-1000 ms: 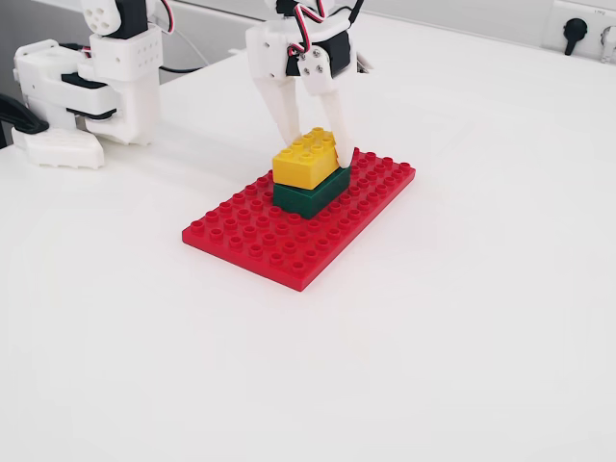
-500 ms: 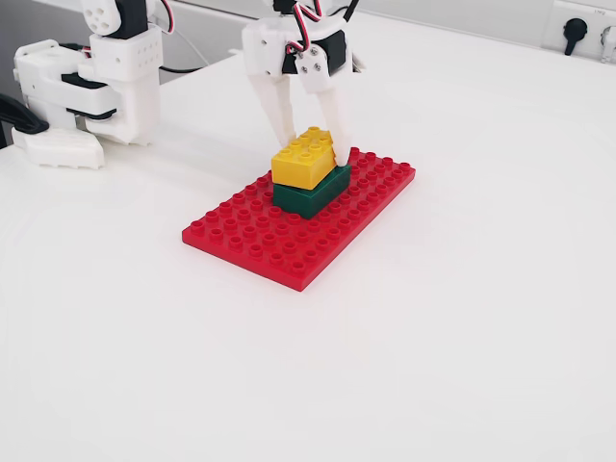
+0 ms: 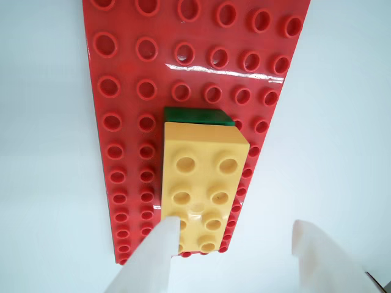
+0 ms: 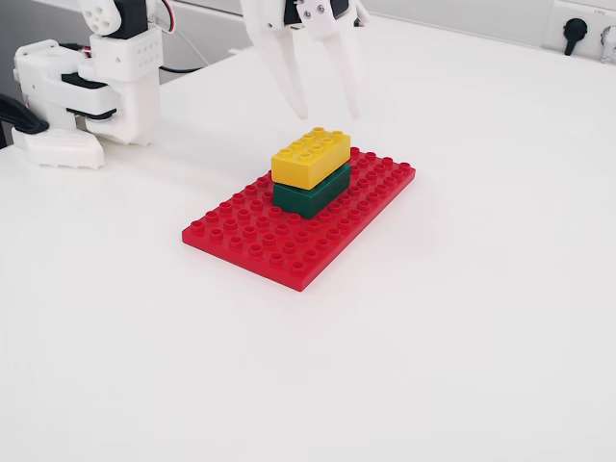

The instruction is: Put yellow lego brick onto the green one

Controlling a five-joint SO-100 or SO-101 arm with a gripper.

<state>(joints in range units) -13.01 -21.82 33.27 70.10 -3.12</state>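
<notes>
The yellow lego brick (image 4: pixel 310 157) sits stacked on the green one (image 4: pixel 313 193), which stands on a red baseplate (image 4: pixel 289 245). In the wrist view the yellow lego brick (image 3: pixel 200 186) covers nearly all of the green one (image 3: pixel 195 116), only a dark green strip showing at its far end. My gripper (image 4: pixel 327 114) hangs open above and behind the stack, clear of it. In the wrist view my gripper (image 3: pixel 235 235) shows two white fingers (image 3: pixel 160 250) at the bottom edge, spread apart with nothing between them.
The arm's white base (image 4: pixel 91 87) stands at the back left of the white table. A wall socket (image 4: pixel 576 29) sits at the far right. The red baseplate (image 3: pixel 128 122) fills less than half of the wrist view.
The gripper has let go of the yellow brick and risen away from it, its fingers now apart above the stack. The yellow brick stays on the green one.
</notes>
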